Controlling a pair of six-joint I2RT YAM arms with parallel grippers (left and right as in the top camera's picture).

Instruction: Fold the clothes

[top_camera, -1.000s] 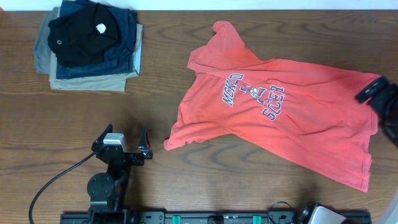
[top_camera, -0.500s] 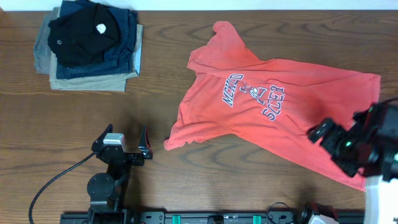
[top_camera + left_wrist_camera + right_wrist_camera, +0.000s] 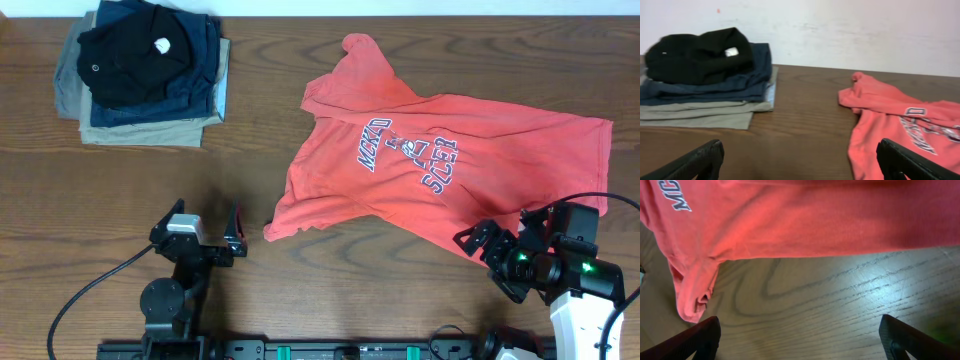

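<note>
The coral-red T-shirt [image 3: 440,165] lies spread and crooked on the right half of the wooden table, white lettering facing up. It also shows in the left wrist view [image 3: 900,125] and the right wrist view [image 3: 805,217]. My left gripper [image 3: 207,228] is open and empty near the table's front left, left of the shirt's lower sleeve. My right gripper [image 3: 500,245] is open and empty at the front right, over the shirt's lower hem; in its wrist view [image 3: 800,340] bare wood lies between the fingers, just below the hem.
A stack of folded black, navy and khaki garments [image 3: 145,70] sits at the back left, also seen in the left wrist view [image 3: 705,75]. A black cable [image 3: 85,295] runs from the left arm at the front edge.
My right arm has swung from the shirt's right edge down and left to the front right of the table. The shirt and the left arm have not moved.
</note>
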